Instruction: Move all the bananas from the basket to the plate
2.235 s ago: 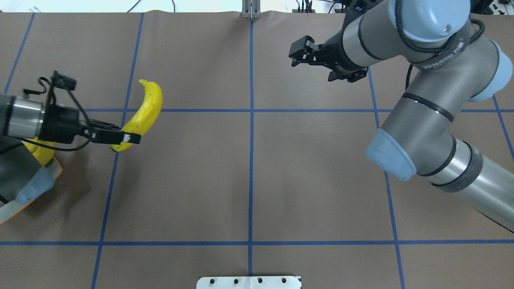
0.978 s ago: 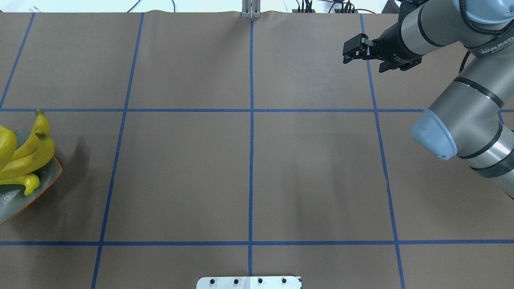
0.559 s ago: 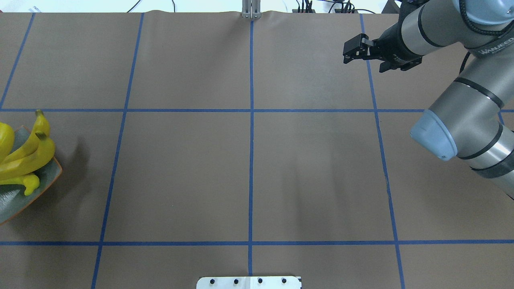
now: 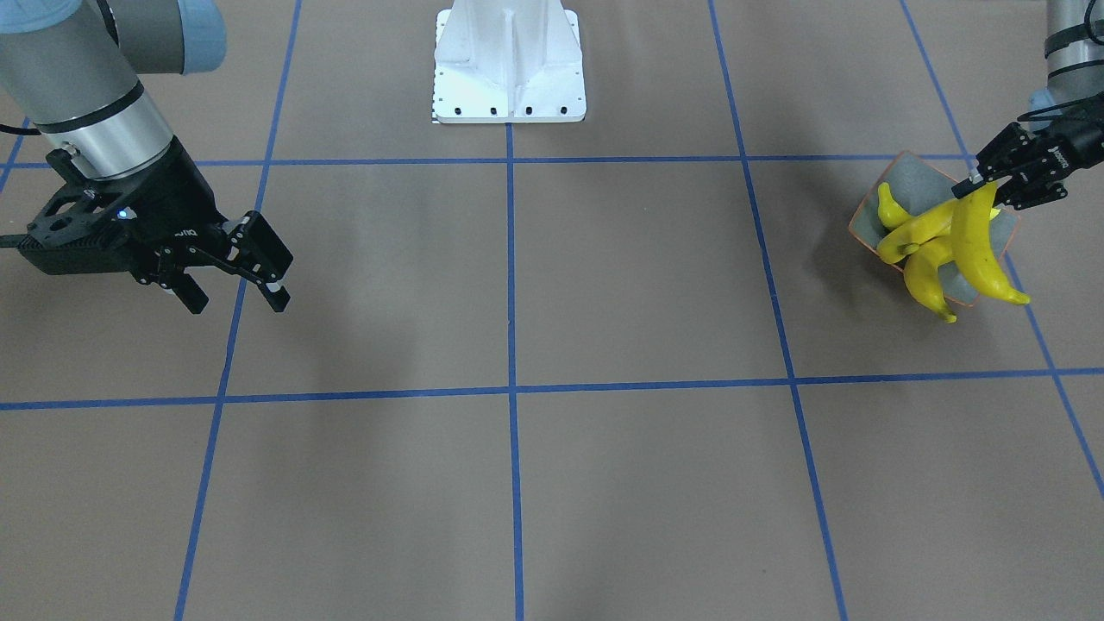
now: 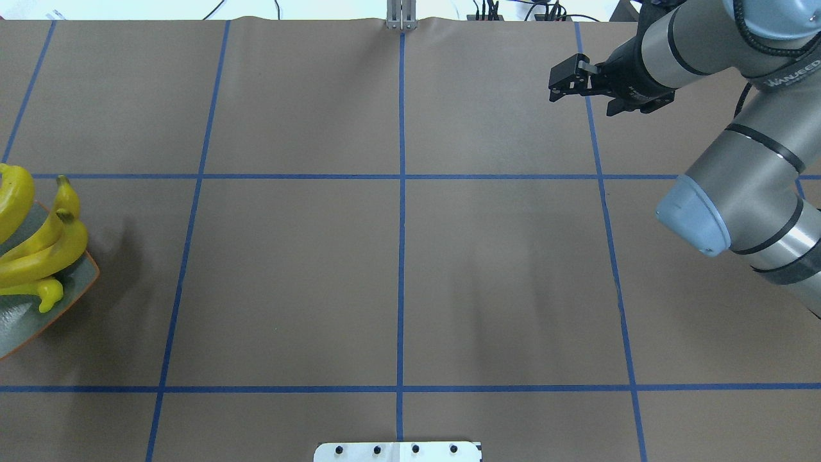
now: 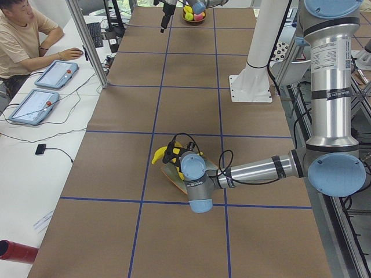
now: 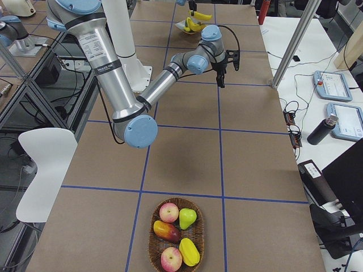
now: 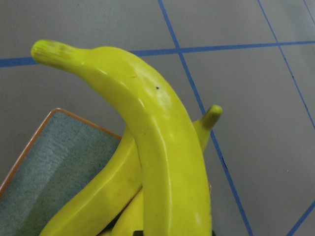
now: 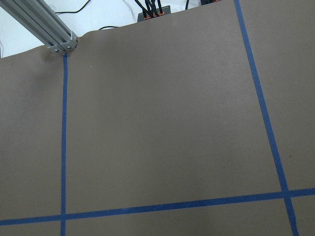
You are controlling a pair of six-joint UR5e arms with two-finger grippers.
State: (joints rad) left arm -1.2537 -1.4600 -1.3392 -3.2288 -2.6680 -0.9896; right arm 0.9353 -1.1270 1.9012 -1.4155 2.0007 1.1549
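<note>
My left gripper [image 4: 979, 191] is shut on the top end of one yellow banana [image 4: 981, 246], which lies across the grey-green, orange-rimmed plate [image 4: 906, 177] with its tip past the rim. Three more bananas [image 4: 923, 250] lie on the plate. The left wrist view shows the held banana [image 8: 162, 147] over the plate [image 8: 59, 162]. In the overhead view the held banana [image 5: 13, 196] and the plate [image 5: 70, 285] sit at the left edge; the left gripper is out of that view. My right gripper [image 4: 240, 304] is open and empty, far off, and also shows in the overhead view [image 5: 551, 86].
A wicker basket [image 7: 156, 249] holding apples, a pear and other fruit, with no bananas in sight, stands at the table's end on my right. The white robot base [image 4: 509, 65] is at the table's middle edge. A person sits at a side desk [image 6: 23, 35].
My left gripper carried the banana left to the plate; since 0.6 s ago the banana shifted a little toward the far side. The right arm pulled back to the right, then stayed still.
</note>
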